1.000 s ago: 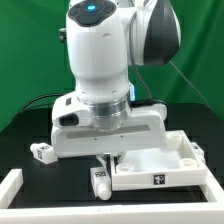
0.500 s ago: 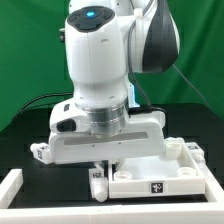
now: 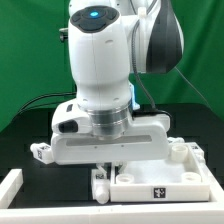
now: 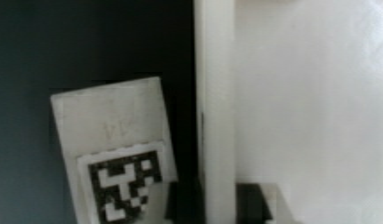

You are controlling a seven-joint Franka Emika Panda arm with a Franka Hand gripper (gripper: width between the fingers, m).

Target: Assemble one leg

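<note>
The white arm (image 3: 100, 60) fills the middle of the black table (image 3: 28, 125), with open room at the exterior view's left. The smooth white tabletop (image 3: 165, 180), flat with raised corners, lies at that view's right. 1 leg (image 3: 100, 185), an oblong peg with a square marker, lies just beside its edge across a thin dark gap. The end effector (image 3: 106, 163) hangs directly above the leg; it is clenched.

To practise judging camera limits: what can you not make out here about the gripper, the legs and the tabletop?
Gripper: exterior view, the arm hides most of it.
Leg: wrist view, blurred, cut off by the picture's edge.
Tabletop: exterior view, far side hidden behind the arm.
Second leg: exterior view's left, too small for detail.
</note>
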